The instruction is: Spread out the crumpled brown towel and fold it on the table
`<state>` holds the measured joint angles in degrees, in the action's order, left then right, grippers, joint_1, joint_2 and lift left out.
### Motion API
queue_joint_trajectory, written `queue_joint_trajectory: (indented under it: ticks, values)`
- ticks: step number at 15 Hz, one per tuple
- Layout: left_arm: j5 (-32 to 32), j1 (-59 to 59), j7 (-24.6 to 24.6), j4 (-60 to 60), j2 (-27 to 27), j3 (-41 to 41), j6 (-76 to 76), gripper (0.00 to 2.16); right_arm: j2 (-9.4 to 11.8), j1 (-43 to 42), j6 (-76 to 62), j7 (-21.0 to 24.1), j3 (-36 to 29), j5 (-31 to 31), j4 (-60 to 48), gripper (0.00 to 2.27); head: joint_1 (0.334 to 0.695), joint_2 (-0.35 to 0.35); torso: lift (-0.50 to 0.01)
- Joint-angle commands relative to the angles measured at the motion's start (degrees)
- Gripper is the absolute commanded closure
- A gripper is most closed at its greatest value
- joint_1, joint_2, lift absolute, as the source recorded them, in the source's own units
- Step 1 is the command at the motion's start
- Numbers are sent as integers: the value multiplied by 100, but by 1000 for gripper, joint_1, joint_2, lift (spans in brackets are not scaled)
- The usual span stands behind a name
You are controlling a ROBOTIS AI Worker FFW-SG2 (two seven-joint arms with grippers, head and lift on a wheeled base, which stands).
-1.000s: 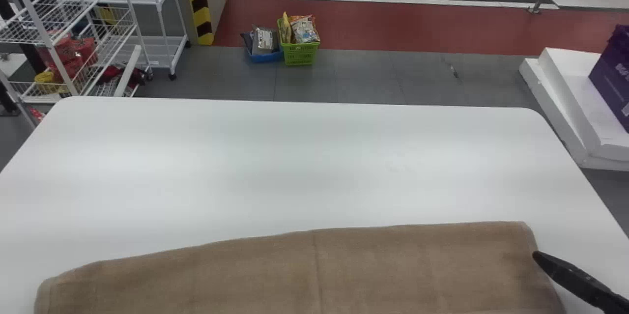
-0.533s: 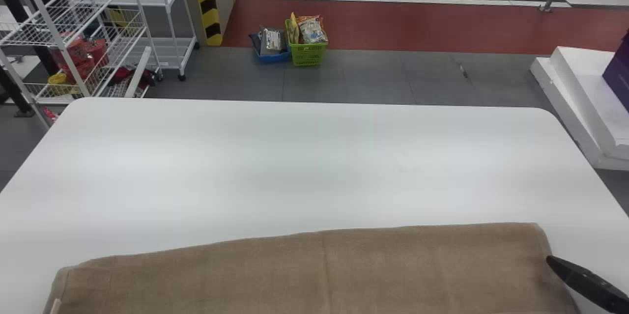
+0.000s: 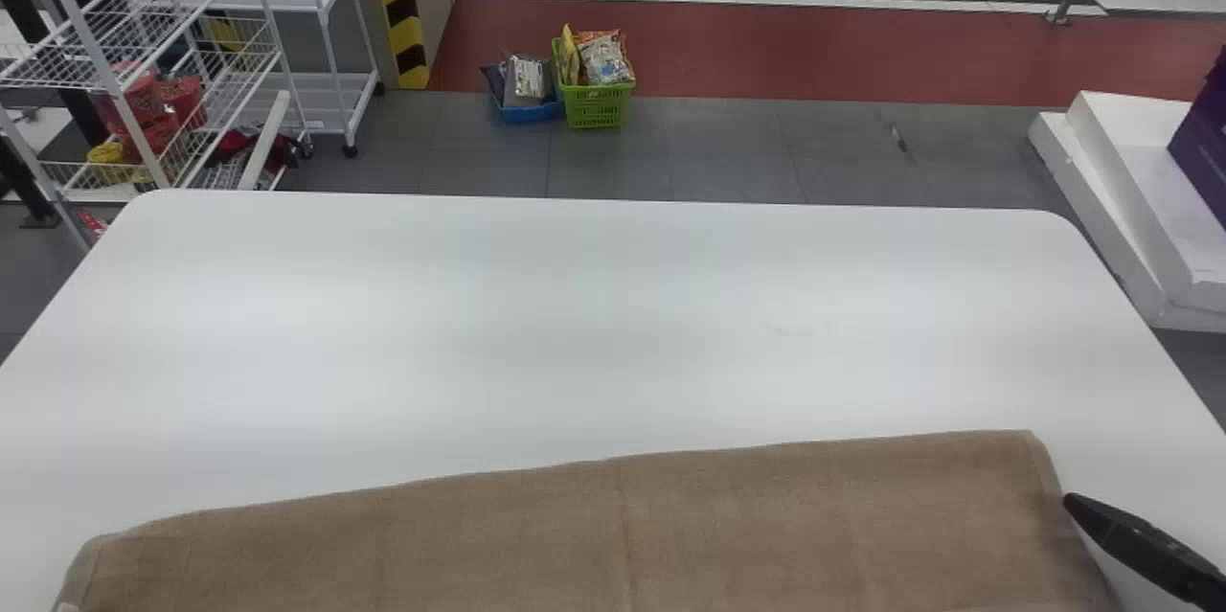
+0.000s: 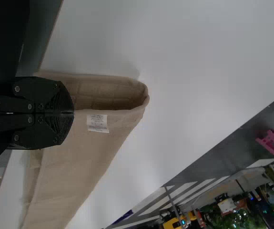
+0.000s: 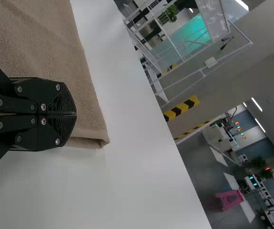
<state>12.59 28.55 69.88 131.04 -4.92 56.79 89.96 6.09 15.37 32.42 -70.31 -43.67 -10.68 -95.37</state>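
Lying lengthwise left to right on the counter [image 3: 575, 334], the brown towel [image 3: 594, 535] is spanning between the right pincer [image 5: 76, 114] at its right end and the left pincer [image 4: 73, 112] at its left; both are clenching, whether on cloth being unclear. Beyond, a green basket [image 3: 596, 106] is holding snack packets [image 3: 603, 58], a blue tray [image 3: 529, 113] grey packs [image 3: 527, 80]

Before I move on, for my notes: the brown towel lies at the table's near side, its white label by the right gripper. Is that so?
Wrong gripper: the left wrist view shows the white label by the left gripper. The brown towel lies at the near side of the table.
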Motion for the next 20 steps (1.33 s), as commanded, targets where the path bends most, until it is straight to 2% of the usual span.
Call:
queue_joint_trajectory:
  ticks: [1, 7, 11, 13, 15, 16, 20]
  values:
    - [69, 1, 52, 123, 8, 175, 7, 1325, 33, -26, -135, 17, 43, 4, 133, 1423, 695, -26, -127]
    - [-406, 63, -62, 27, 26, -362, 7, 1322, 41, -43, -135, 8, 43, -83, 133, 1423, 695, -18, -127]
    - [-529, 106, -1, 88, 17, -502, 7, 1325, -196, 36, -29, 35, 69, -206, -412, 1423, 695, -36, -127]
    - [-538, 106, -1, 114, 17, -502, 7, 1325, -398, -8, 94, 79, 227, -206, -685, 1423, 695, -22, -127]
    - [-529, 106, -1, 114, 35, -502, 7, 1325, -609, 18, 111, 149, 544, -22, -948, 1423, 695, 8, -127]
    - [-529, 106, 8, 114, 35, -511, 7, 1325, -614, 27, 129, 175, 711, 31, -957, 1423, 695, 56, -127]
    - [-529, 80, -10, 97, 8, -529, 7, 1322, -614, 168, -100, 360, 1396, 277, -861, 1423, 695, 143, -127]
